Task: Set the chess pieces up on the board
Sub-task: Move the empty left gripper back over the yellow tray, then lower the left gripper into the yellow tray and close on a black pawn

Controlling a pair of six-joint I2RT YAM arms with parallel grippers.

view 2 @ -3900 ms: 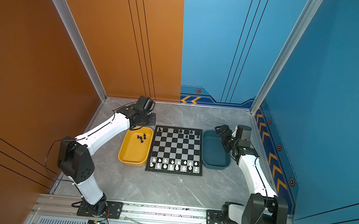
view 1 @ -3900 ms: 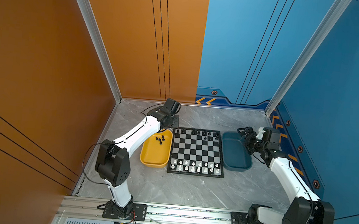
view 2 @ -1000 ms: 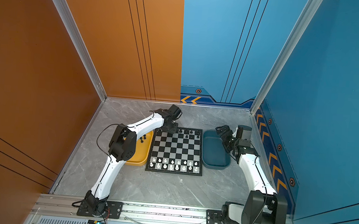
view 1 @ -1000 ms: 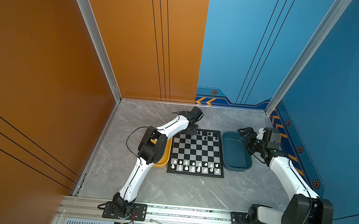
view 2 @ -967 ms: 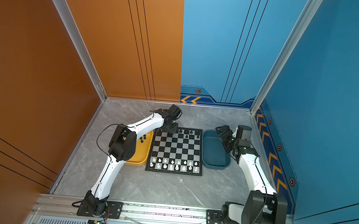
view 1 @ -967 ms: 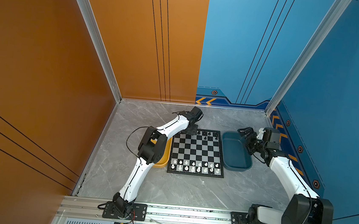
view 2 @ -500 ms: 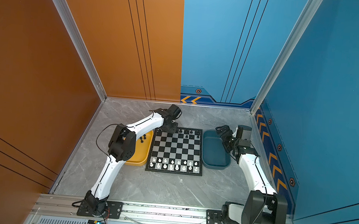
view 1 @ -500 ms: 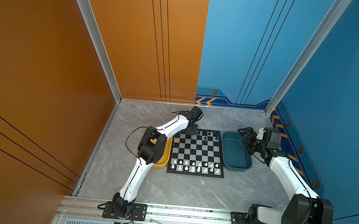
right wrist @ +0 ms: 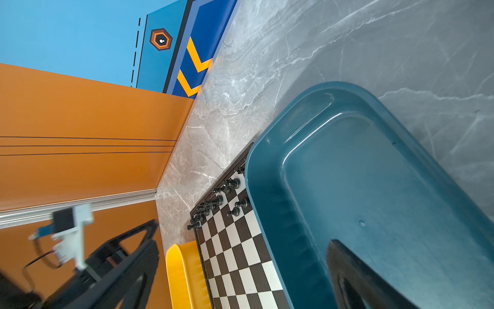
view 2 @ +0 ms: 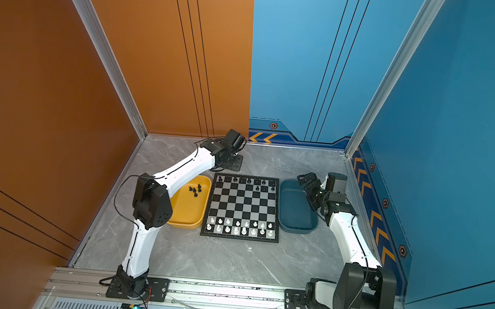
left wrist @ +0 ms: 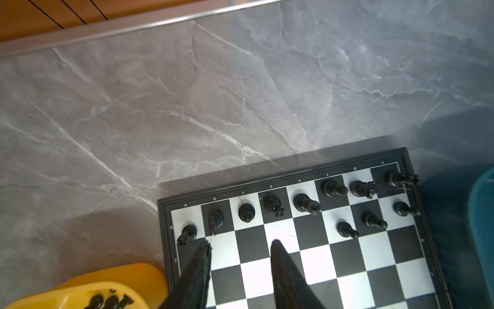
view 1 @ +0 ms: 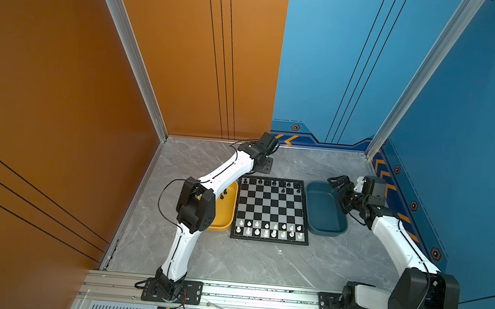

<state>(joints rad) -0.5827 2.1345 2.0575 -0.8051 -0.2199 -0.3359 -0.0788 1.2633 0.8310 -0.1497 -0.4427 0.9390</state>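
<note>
White men (view 1: pixel 267 229) fill the 2 near rows of the board (view 1: pixel 272 208). On its left sits the yellow tray (view 2: pixel 187 214) - 5 black pieces (view 2: pixel 196 190) cluster at its far end. On its right lies the blue tray (view 1: pixel 326 217). Of the black pieces on the board, 8 line the far row and 3 stand in the next row, toward the right. The right gripper (view 1: pixel 340 184) hangs above the blue tray's far end, jaws wide, holding nothing. The left gripper (left wrist: pixel 241 241) hangs over the board's far left corner - jaws partly apart, holding nothing.
</note>
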